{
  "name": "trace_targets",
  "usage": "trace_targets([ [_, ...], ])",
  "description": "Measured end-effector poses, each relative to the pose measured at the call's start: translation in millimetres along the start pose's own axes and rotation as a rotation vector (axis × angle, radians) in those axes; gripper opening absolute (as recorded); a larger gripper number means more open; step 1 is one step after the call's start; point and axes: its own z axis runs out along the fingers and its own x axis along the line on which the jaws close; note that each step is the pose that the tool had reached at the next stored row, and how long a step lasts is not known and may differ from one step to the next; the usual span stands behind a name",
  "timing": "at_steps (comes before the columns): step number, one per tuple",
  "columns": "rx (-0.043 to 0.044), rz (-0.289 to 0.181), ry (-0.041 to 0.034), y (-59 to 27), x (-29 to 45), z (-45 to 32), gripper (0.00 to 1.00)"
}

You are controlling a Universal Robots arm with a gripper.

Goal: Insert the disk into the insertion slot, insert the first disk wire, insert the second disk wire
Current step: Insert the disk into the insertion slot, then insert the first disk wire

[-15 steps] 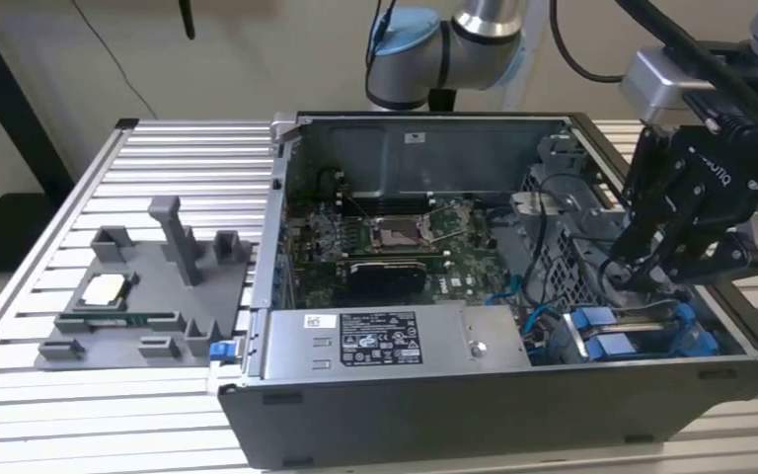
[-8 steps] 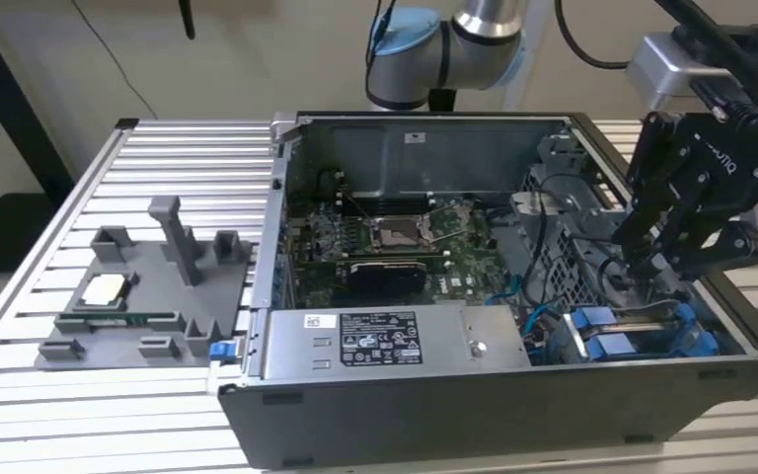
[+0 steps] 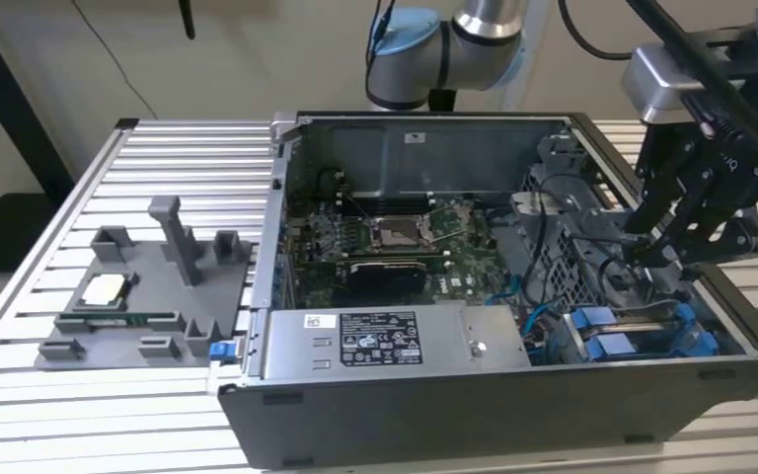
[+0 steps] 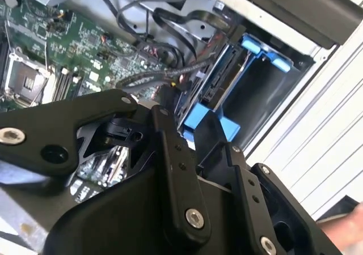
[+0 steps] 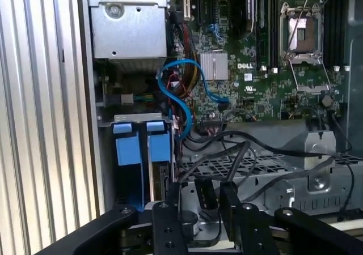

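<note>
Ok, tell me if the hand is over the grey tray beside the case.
No, in the exterior view the hand hangs over the open case, well apart from the grey tray.

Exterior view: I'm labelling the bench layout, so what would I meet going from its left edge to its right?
Grey parts tray → power-supply box → insertion slot with blue tabs.

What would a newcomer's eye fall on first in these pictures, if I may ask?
The open computer case sits on the slatted table, its green board exposed. At the exterior view's right, the black gripper hangs over it, near the bright blue tabs of the slot.
</note>
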Motion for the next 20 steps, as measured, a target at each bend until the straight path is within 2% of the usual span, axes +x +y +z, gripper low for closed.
trace_targets([
  [2,0.0103,-0.002,-0.0015,0.6,-1.2,1.7,0.42],
  [10,0.0203,-0.003,-0.0023,3.6,-5.7,13.8,0.4],
  [11,0.0207,-0.004,-0.0022,3.6,-5.6,14.1,0.4],
  [13,0.0209,-0.004,-0.002,3.7,-5.6,14.1,0.27],
  [14,0.0209,-0.004,-0.0019,3.7,-5.6,14.1,0.27],
  [15,0.0209,-0.003,-0.0021,3.7,-5.5,14.2,0.21],
  [20,0.0209,-0.004,-0.0004,3.7,-4.2,14.0,0.2],
])
